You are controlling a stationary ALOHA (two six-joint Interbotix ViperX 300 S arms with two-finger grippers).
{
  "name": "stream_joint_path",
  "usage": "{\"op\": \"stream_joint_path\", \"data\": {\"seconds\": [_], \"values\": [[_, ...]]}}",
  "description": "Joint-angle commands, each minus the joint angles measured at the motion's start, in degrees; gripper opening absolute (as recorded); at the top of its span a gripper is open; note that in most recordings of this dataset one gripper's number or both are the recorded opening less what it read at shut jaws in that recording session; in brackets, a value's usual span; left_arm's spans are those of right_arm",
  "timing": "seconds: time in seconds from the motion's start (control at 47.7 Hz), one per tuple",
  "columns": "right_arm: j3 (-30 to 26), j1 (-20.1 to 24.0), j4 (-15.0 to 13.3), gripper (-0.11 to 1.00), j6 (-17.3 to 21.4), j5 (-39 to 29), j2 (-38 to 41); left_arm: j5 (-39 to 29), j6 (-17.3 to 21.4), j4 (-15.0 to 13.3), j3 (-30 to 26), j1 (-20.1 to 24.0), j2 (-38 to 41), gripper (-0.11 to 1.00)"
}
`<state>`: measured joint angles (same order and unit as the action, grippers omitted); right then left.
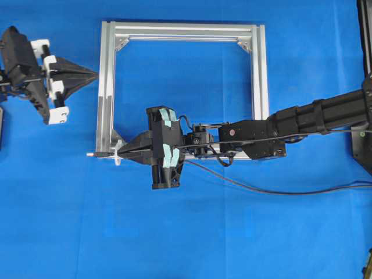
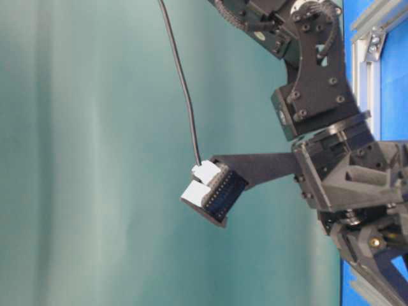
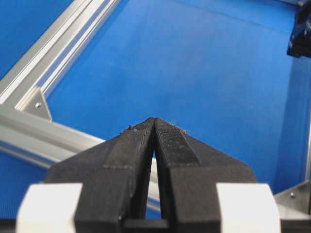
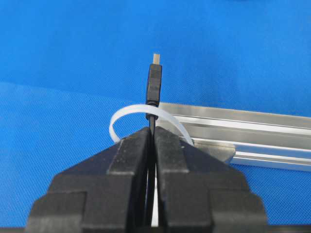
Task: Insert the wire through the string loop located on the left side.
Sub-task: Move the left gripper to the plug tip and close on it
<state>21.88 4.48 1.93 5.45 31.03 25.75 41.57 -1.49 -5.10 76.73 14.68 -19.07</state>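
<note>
Insertion step: my right gripper [image 4: 152, 133] pinches the wire [image 4: 154, 85], plug already poked through the string loop [image 4: 127, 110] at the aluminium frame [image 1: 103, 87]'s lower-left corner. Left gripper [image 3: 154, 124], clamped on nothing, sits left of the frame; next I judge it must grab the plug.

Items counted: one wire [image 4: 154, 82], one string loop [image 4: 127, 112], one aluminium frame [image 1: 259, 70], two grippers: left [image 1: 93, 73], right [image 1: 125, 152].
</note>
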Motion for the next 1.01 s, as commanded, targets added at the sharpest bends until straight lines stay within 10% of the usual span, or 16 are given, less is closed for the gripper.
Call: {"op": "stream_joint_path", "data": {"seconds": [0.0,0.231,0.629,0.986], "values": [[-0.44,-0.35,0.18,0.00,0.09,0.18,-1.23,0.26,-0.09,0.18,0.09,0.09,-1.85,0.00],[-0.44,-0.44,0.18,0.00,0.09,-0.09,-1.32,0.26,-0.09,0.44,0.62,-3.69,-2.55,0.00],[-0.53,-0.62,0.18,0.00,0.09,-0.09,-1.23,-0.70,0.00,0.44,1.76,-22.85,-4.66,0.00],[-0.44,-0.79,0.18,0.00,0.09,-0.18,-1.32,-2.11,0.53,0.44,0.97,-25.22,-3.96,0.00]]}}
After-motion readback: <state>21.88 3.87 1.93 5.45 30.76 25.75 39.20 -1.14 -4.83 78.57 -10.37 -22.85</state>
